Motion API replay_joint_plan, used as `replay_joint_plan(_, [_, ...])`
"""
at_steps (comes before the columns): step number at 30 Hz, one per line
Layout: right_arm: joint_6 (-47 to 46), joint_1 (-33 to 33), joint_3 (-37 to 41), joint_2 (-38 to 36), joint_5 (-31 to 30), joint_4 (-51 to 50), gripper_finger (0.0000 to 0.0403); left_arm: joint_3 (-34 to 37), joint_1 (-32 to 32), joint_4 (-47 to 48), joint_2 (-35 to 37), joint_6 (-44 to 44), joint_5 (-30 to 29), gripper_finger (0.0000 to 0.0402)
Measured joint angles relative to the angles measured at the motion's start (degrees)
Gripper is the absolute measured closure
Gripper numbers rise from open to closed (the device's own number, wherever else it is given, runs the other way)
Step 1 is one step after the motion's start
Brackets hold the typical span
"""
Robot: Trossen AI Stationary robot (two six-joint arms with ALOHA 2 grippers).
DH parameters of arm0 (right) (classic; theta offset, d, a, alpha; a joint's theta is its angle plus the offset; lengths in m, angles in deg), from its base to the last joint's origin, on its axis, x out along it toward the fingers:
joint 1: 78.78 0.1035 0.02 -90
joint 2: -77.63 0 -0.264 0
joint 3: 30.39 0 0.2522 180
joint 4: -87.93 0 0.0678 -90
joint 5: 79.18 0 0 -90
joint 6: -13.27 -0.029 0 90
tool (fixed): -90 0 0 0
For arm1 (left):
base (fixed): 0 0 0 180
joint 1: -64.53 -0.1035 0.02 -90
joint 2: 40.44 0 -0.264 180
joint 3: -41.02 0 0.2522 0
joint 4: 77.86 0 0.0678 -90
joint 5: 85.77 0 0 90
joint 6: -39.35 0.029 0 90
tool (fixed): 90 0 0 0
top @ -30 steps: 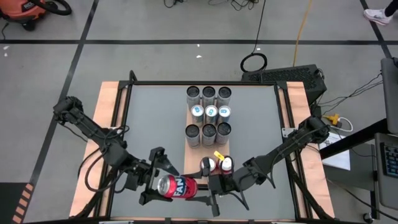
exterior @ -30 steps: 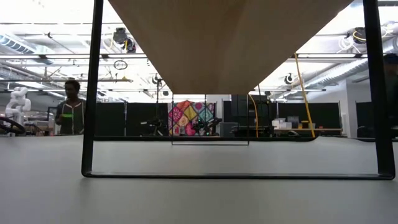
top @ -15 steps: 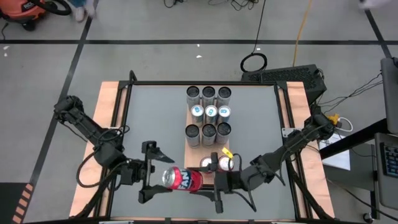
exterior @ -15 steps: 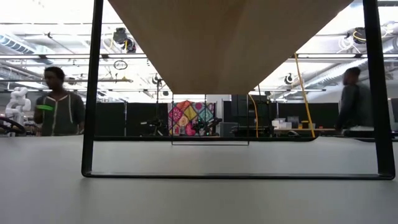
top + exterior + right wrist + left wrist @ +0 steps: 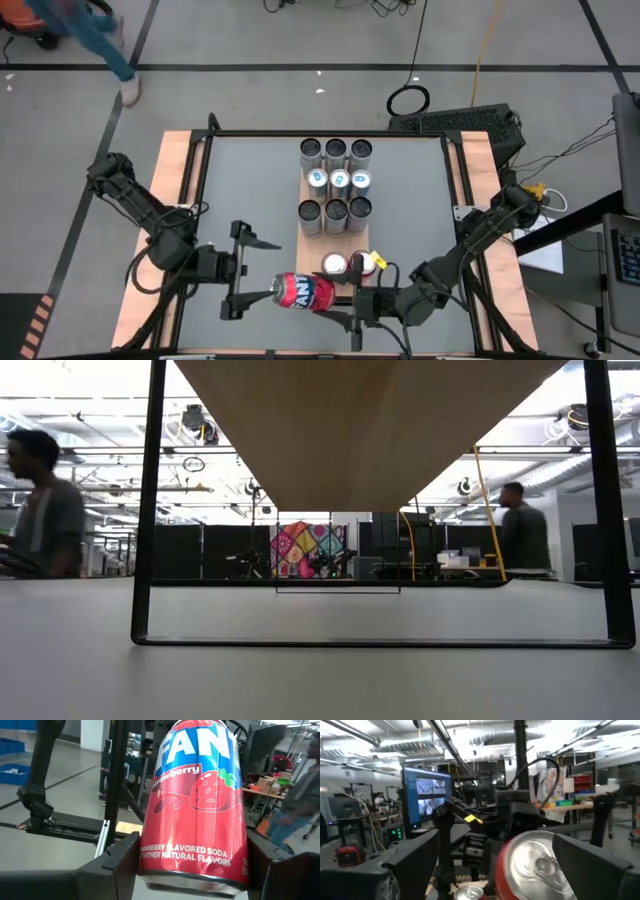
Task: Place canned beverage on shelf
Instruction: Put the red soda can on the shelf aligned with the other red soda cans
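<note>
**Entry 1.** Red strawberry-soda can with a silver lid (image 5: 305, 291): one. Lying on its side above the tabletop at 6 o'clock, off the shelf, just short of its near end. Clamped round the body by the right gripper (image 5: 345, 303), approaching from 3 o'clock. Probably held level so that the other arm could take the lid end; to be judged a handover still to come, with standing upright and placing yet to do.

**Entry 2.** Left gripper (image 5: 262, 272): one, at 9 o'clock of the can. Fingers spread wide, one tip right at the lid, the other well off toward 12 o'clock.

**Entry 3.** Long light-brown wood-grain shelf board with dark edges (image 5: 311, 246): one, running from 12 to 6 o'clock down the table's middle. Raised on a thin dark frame, judging by the underside seen in the low view.

**Entry 4.** Upright cans on the shelf: eleven.
- Three rows of three packed toward 12 o'clock: grey-topped (image 5: 335, 150), blue-and-white-topped (image 5: 338, 180), grey-topped again (image 5: 335, 211).
- Two more (image 5: 334, 263) at the 6 o'clock end, with a bare strip between, likely the spot meant for the held can.

**Entry 5.** Persons in the room beyond: two in the low view.
</note>
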Motion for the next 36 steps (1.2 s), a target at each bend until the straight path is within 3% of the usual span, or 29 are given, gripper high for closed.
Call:
replay_joint_plan(12, [9.37,2.10,-0.02,-0.05,0.58,6.55,0.0186,1.79,4.64,1.18,-0.43,-2.99,0.52,0.0015])
replay_joint_plan(23, [8.82,-0.44,-0.07,0.06,0.53,7.82,0.0186,1.84,0.30,-12.50,-7.85,1.77,1.78,0.0015])
replay_joint_plan(36, [8.79,-2.04,-0.09,0.13,0.38,6.82,0.0186,1.84,-2.78,-14.56,-8.42,1.44,8.92,0.0015])
